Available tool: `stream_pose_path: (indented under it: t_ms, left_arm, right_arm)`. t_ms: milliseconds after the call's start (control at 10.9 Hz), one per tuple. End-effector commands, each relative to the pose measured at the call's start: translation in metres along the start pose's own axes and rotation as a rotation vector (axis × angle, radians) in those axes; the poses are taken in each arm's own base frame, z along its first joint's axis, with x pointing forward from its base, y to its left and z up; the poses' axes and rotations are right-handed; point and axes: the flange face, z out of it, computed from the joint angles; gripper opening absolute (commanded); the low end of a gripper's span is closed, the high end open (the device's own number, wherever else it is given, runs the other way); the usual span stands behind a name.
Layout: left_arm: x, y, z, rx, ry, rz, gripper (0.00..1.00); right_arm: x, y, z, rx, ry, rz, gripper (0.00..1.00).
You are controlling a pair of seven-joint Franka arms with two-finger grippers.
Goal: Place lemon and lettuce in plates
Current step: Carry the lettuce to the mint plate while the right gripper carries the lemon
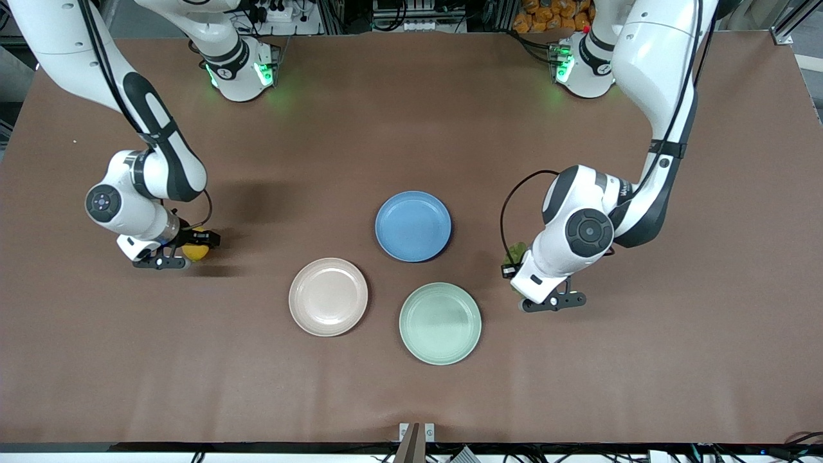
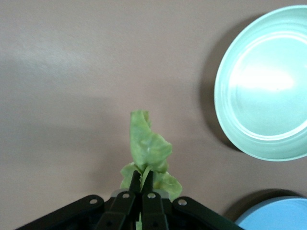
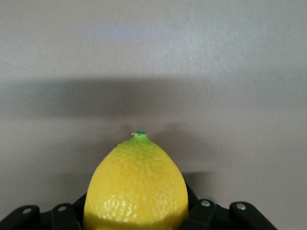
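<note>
The lemon looks firm and fairly weighty, its dimpled skin giving some grip — best taken across its broad middle, as the right gripper does now, closed on it at the right arm's end of the tabletop. The lettuce is light, limp and easily torn. The left gripper, pinched nearly shut on its lower edge, holds it above bare tabletop just beside the mint green plate; the beige-pink plate sits empty.

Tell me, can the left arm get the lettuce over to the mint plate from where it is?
Probably yes. The left gripper is shut on the lettuce, and only bare table lies between it and the mint plate beside it.
</note>
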Motion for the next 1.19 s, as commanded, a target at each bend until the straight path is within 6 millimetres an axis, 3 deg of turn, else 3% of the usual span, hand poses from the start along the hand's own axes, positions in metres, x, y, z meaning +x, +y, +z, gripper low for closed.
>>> stream_pose_path:
  t_ms: [0, 184, 551, 918, 1010, 1101]
  left_arm:
    - [-0.002, 0.016, 0.011, -0.026, -0.026, -0.022, 0.00]
    - [-0.005, 0.023, 0.015, -0.032, -0.020, -0.015, 0.00]
    - [-0.006, 0.043, -0.001, -0.073, 0.018, 0.015, 0.00]
    - [0.002, 0.054, -0.014, -0.203, 0.099, -0.021, 0.00]
    - [0.002, 0.066, -0.015, -0.250, 0.145, -0.016, 0.00]
    - [0.003, 0.072, -0.004, -0.277, 0.174, -0.017, 0.00]
  right_arm:
    - [0.030, -0.020, -0.037, 0.010, -0.021, -0.010, 0.34]
    - [0.049, -0.044, -0.060, 0.011, 0.030, -0.045, 0.34]
    - [0.089, -0.103, -0.098, 0.092, 0.132, -0.059, 0.34]
    - [0.115, -0.184, -0.111, 0.148, 0.183, -0.008, 0.37]
    - [0.119, -0.205, -0.110, 0.155, 0.189, 0.014, 0.37]
    - [0.120, -0.223, -0.106, 0.159, 0.189, 0.026, 0.37]
